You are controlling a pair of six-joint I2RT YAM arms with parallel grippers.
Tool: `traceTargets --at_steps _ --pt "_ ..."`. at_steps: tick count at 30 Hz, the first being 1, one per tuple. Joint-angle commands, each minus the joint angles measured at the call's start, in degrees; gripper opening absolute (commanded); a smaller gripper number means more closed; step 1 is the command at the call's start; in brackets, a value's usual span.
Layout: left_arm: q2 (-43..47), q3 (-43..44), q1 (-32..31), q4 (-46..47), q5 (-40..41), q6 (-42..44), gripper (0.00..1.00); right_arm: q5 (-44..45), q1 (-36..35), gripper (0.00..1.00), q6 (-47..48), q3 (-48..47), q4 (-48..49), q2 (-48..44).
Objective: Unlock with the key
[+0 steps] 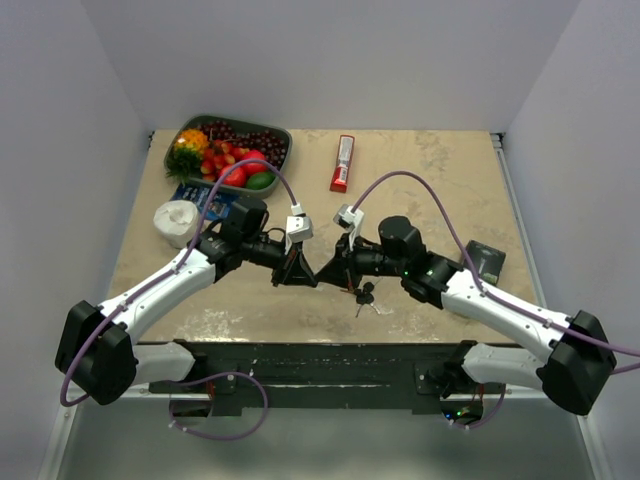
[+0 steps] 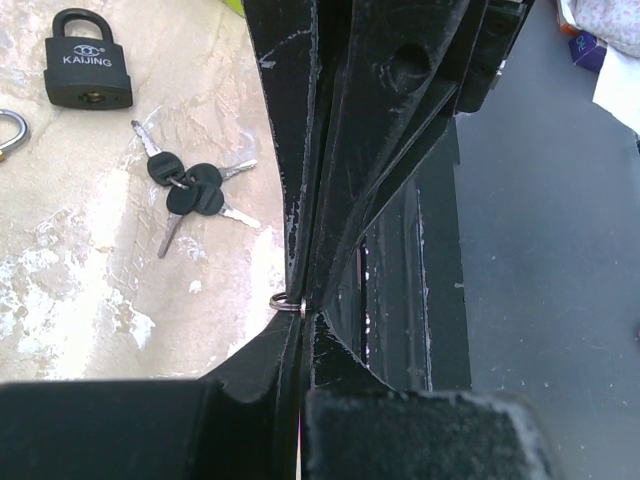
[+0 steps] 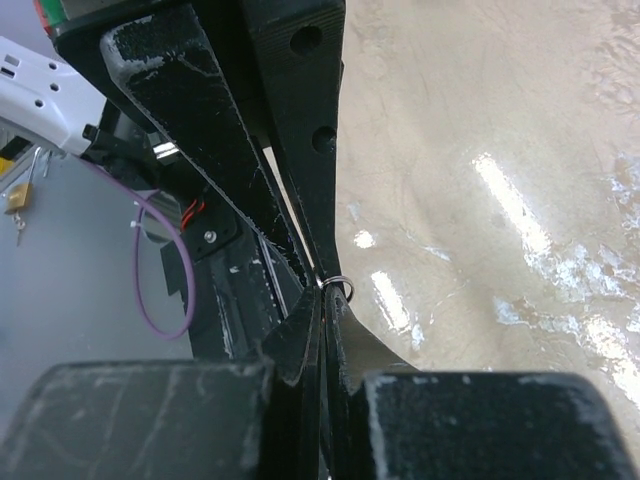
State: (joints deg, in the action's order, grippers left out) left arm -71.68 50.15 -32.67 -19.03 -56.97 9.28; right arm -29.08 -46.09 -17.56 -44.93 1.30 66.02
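Judging from its look, we expect the key [image 1: 365, 295] to be light and rigid: thin silver blades, hard black plastic heads, all loose on one ring, so the bunch will flop and fan when lifted. In the overhead view it lies low in the centre, near the front edge of the table [image 1: 430, 180], just below the right gripper [image 1: 330, 272]. In the left wrist view the key [image 2: 190, 190] sits in the upper left, flat on the marbled top, with the black padlock [image 2: 88, 62] above it and apart from it. It appears to lie free of both claws.

The left gripper [image 2: 300, 305] is clenched, its fingers pressed together. So is the right gripper [image 3: 325, 290]. Their tips meet at mid-frame in the overhead view, where the left gripper [image 1: 308, 275] faces the right. A small metal ring [image 2: 287, 303] peeks out at the seam of the left tips, and a like ring [image 3: 338, 287] shows at the right tips. We cannot tell whether it is clamped, or what it belongs to.

We would take one black head across its flat faces, leaving the blade projecting straight. The smooth tabletop may let the bunch skid, and the spare keys will dangle.
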Motion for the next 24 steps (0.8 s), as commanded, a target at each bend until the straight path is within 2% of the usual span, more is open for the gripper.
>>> traceTargets --at_steps 1,2,4,5,7,8,11,13,14,15,19,22,24 --pt "0.8 2.2 -0.2 2.2 -2.9 1.0 0.0 0.6 -0.3 0.0 -1.2 1.1 5.5 -1.7" --pt "0.9 2.3 -0.3 2.4 -2.7 1.0 0.01 1.0 -0.2 0.0 -1.8 1.3 5.8 -1.8" --pt "0.9 2.3 -0.1 2.5 -2.5 0.7 0.12 2.4 -0.1 0.0 -2.3 1.7 6.0 -2.2" --pt "0.9 2.5 -0.1 2.7 -2.6 0.6 0.29 3.7 -0.2 0.0 -3.0 1.9 6.1 -2.6" --pt "1.2 2.3 -0.1 3.3 -2.8 -0.3 0.48 4.9 -0.2 0.0 -3.5 3.0 6.7 -3.7" --pt "1.4 2.1 -0.1 4.1 -2.7 -0.7 0.6 5.8 -0.1 0.0 -4.3 3.4 7.1 -4.2" --pt "1.7 1.4 -0.1 5.4 -3.2 -1.5 0.75 7.1 -0.1 0.0 -5.8 4.6 8.4 -6.2" --pt "2.0 1.1 -0.1 5.9 -3.7 -2.2 0.8 8.8 0.0 0.0 -6.3 5.0 8.8 -7.3" --pt "2.2 0.7 0.0 6.0 -3.1 -2.2 0.87 9.3 0.1 0.0 -7.0 5.2 8.8 -8.4" --pt "2.7 0.6 0.1 6.0 -2.4 -2.7 0.89 10.3 0.1 0.0 -7.2 5.5 8.9 -9.0" --pt "5.8 -2.5 0.5 12.0 2.7 -8.9 0.92 11.6 0.3 0.0 -8.8 6.3 10.0 -11.7" --pt "9.0 -5.8 0.6 22.3 4.2 -17.8 0.91 12.5 0.4 0.0 -9.7 6.5 10.7 -13.4" --pt "11.8 -10.8 0.5 34.7 5.8 -26.0 0.88 12.8 0.3 0.0 -10.2 6.7 11.3 -14.5"
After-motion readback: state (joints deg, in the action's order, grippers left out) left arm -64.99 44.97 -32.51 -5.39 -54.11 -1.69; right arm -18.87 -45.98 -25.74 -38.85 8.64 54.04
